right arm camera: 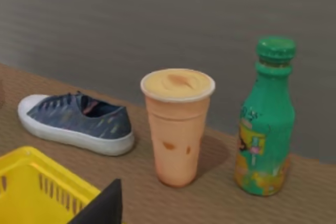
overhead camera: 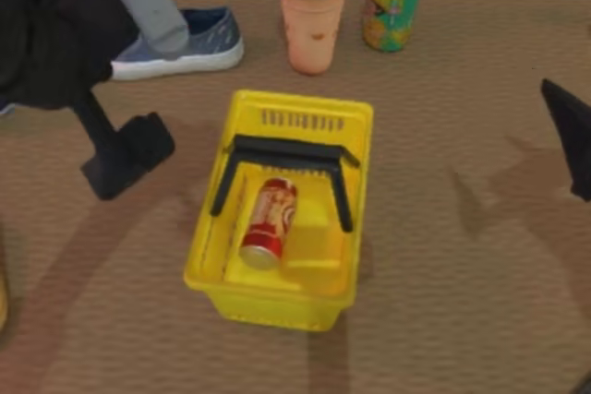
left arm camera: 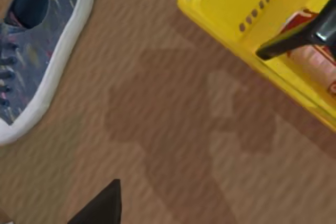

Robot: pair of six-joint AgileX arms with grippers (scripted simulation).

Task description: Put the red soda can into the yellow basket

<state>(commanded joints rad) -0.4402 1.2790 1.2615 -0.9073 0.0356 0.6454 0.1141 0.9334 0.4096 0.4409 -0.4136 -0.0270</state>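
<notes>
Counts first, near to far: one yellow basket [overhead camera: 280, 294] at mid-bench, nearest the front edge; one red soda can [overhead camera: 269, 223] lying on its side on the basket floor, left of centre, silver top toward the near wall, just beside a shaded patch on the floor. Nothing is touching the can. One black handle [overhead camera: 284, 156] folded across the basket's far half, above the can's far end. Left end effector [overhead camera: 126, 154] sits left of the basket, clear of it, above bare bench [overhead camera: 443, 320], grasping nothing; can't tell how far open, only one dark fingertip [left arm camera: 102, 208] shows in the left wrist view. That view also catches the basket's slotted corner, the handle and a bit of the can beneath it. Right end effector [overhead camera: 571, 136] is parked at the right bench edge, well apart from the basket, also carrying nothing; opening can't be read, one dark fingertip [right arm camera: 105, 205] in its wrist view. Farther back, along the far edge: one blue sneaker [overhead camera: 185, 41] with white sole at far left, partly under the left arm; one orange cup [overhead camera: 312, 11] with lid behind the basket; one green bottle [overhead camera: 391, 2] just right of the cup, both upright. Right wrist view shows the same row: sneaker [right arm camera: 79, 121], cup [right arm camera: 177, 127], bottle [right arm camera: 265, 121], with a basket corner [right arm camera: 37, 187] in front. Total: one can, one basket, one cup, one bottle, one shoe, two arms.
</notes>
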